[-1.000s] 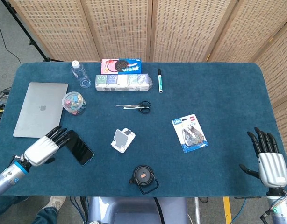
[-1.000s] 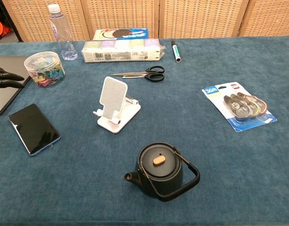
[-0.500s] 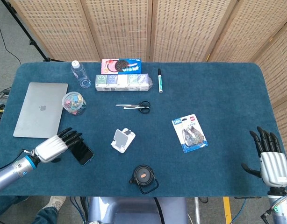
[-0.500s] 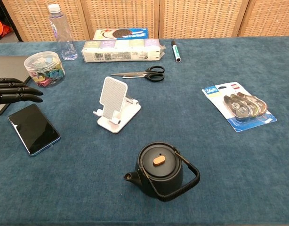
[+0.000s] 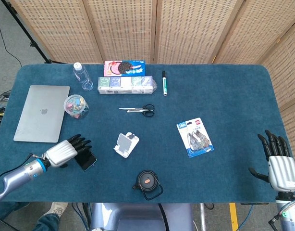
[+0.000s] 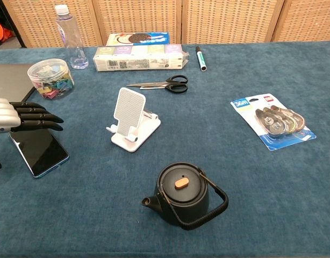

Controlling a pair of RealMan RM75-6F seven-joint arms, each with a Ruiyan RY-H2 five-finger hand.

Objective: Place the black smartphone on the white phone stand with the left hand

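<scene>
The black smartphone (image 6: 41,153) lies flat on the blue cloth at the front left, its far end under my left hand (image 6: 20,118). That hand (image 5: 66,150) hovers over the phone (image 5: 88,161) with fingers stretched out and apart, holding nothing. The white phone stand (image 6: 131,119) is upright to the phone's right, empty, also seen from above as the stand (image 5: 125,144). My right hand (image 5: 278,166) is open at the table's front right corner, far from both.
A black teapot (image 6: 182,196) stands in front of the stand. A jar of clips (image 6: 49,78), a laptop (image 5: 42,112), a bottle (image 6: 69,36), boxes (image 6: 139,56), scissors (image 6: 162,83), a marker (image 6: 201,57) and a tape pack (image 6: 273,123) lie around.
My left hand has slid right and toward the front edge, coming over the phone's far end. The phone and stand have not moved. The right hand drifted slightly.
</scene>
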